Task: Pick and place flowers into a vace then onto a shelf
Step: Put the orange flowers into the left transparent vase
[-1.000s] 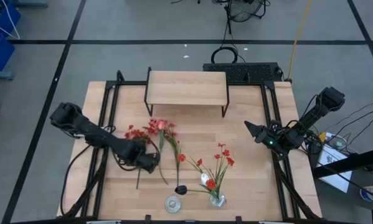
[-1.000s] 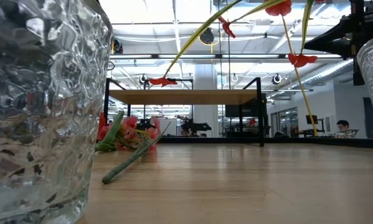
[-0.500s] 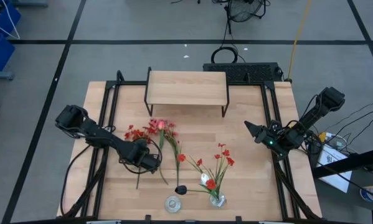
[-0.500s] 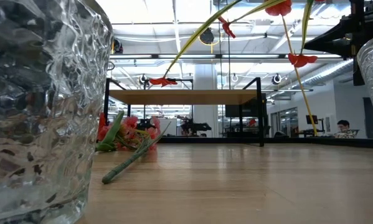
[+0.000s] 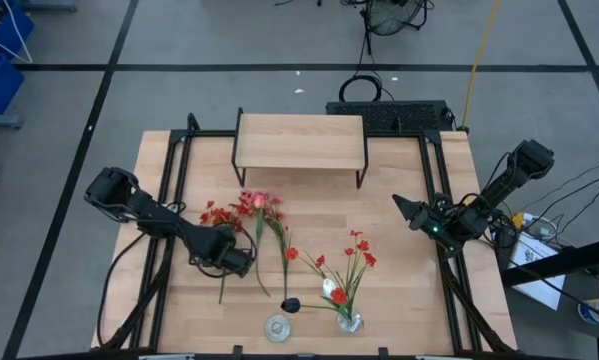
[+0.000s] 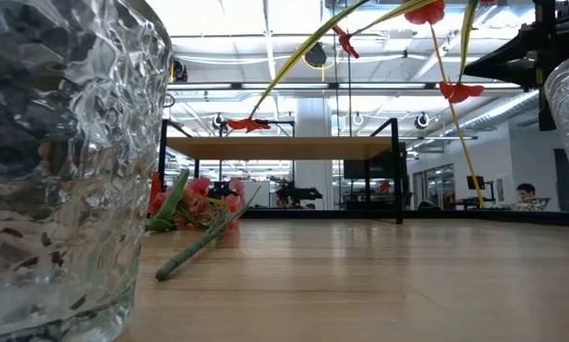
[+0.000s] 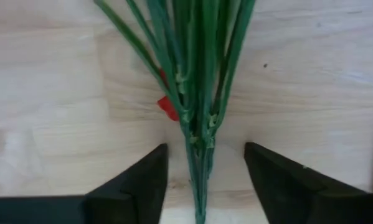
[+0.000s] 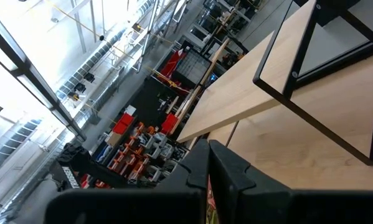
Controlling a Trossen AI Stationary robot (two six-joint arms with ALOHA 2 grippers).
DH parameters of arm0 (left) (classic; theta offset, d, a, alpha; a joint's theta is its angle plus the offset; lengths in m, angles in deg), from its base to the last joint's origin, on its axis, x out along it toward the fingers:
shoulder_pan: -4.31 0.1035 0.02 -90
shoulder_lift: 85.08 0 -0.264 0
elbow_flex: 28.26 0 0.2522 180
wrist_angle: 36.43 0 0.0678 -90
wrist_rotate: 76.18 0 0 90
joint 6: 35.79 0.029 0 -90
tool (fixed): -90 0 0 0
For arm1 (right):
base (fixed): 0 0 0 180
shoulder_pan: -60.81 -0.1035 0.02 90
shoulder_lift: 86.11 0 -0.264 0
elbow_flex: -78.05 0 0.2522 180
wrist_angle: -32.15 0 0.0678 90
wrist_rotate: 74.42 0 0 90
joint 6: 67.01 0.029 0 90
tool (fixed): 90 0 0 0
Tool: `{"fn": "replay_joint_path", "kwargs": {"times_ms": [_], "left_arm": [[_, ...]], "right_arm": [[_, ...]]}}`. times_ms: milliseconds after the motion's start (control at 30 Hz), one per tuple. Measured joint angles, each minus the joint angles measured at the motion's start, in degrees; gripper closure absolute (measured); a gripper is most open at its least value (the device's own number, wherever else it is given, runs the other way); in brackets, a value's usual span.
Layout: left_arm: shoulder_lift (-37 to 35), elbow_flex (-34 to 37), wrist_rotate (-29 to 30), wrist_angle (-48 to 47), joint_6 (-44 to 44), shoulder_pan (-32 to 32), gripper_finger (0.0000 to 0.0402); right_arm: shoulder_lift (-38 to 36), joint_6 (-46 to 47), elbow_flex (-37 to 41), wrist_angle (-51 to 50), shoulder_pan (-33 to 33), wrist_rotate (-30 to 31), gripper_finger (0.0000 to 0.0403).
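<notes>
A large wooden table (image 5: pixel 399 290) fills the middle of the overhead view, and everything here is placed by the shelf (image 5: pixel 300 141), a small riser with a light wooden top on thin black legs that stands at the table's far edge, in the middle. The left arm reaches in from the table's left side, ending well in front of the shelf and a little to its left. The right arm waits at the table's right edge, off to the shelf's right and slightly nearer the front. The flowers (image 5: pixel 247 212) lie flat on the table in a loose bunch just in front of the shelf's left half, red and pink blossoms toward the shelf, green stalks trailing toward the front edge. More red flowers stand in a glass vase (image 5: pixel 350 321) at the front edge, in front of the shelf's right end. A second glass vase (image 5: pixel 277 327), with no stems in it, stands just left of that one, also at the front edge. The left gripper (image 7: pixel 205 171) sits low over the lying stalks with its two dark fingers parted and the bundle of green stalks between them, not touching either finger. The right gripper (image 8: pixel 208 163) has its fingers pressed together and holds nothing.
</notes>
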Motion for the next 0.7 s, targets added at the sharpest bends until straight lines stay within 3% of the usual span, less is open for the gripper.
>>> {"fn": "replay_joint_path", "kwargs": {"times_ms": [433,700], "left_arm": [[0.09,-0.02,2.40,1.21,5.74,0.32,0.0385],[0.13,-0.77,6.31,1.09,18.17,-1.56,0.0377]], "right_arm": [[0.00,0.00,0.00,0.00,0.00,0.00,0.0399],[0.00,0.00,0.00,0.00,-0.01,0.00,0.0398]]}}
